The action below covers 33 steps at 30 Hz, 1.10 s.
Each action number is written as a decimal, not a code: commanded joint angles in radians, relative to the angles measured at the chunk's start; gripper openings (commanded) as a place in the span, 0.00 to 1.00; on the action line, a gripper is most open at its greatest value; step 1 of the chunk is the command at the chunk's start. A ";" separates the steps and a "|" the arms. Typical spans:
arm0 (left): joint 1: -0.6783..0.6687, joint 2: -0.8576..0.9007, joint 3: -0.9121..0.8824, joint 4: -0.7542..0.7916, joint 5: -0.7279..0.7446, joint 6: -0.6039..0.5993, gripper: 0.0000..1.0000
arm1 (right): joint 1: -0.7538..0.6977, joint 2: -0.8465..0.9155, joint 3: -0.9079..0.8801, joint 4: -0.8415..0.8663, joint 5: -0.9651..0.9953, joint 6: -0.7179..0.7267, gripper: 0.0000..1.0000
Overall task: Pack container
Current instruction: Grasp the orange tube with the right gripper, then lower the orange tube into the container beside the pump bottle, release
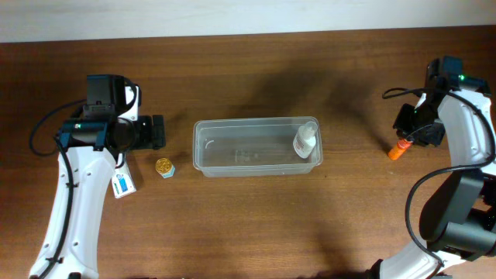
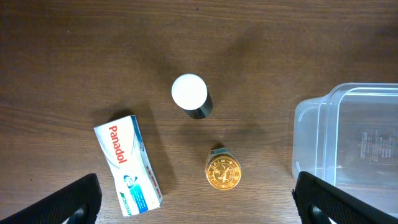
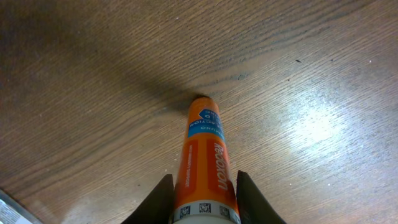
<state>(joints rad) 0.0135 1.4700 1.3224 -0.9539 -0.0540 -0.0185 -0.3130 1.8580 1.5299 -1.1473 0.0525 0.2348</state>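
Centrally on the worktop (image 1: 248,225) sits the container (image 1: 232,147), mouth up to receive items — its long axis runs left to right across the overhead frame. The right pincer (image 3: 202,186) is closed on an orange tube (image 3: 202,143), presumably bound for it; the left pincer (image 2: 196,193) gapes wide and empty near a Panadol box (image 2: 127,165).

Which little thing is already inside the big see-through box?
The small clear bottle with the white cap, at the container's right end. The gold-lidded jar, Panadol box and orange tube are all outside it.
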 commanded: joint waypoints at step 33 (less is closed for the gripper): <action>0.002 0.003 0.024 0.008 0.013 0.011 0.99 | 0.709 -0.188 0.417 -0.375 -0.094 0.010 0.12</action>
<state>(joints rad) 0.0135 1.4700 1.3224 -0.9493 -0.0517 -0.0181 0.3466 1.6424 1.9953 -1.5383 -0.0364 0.2142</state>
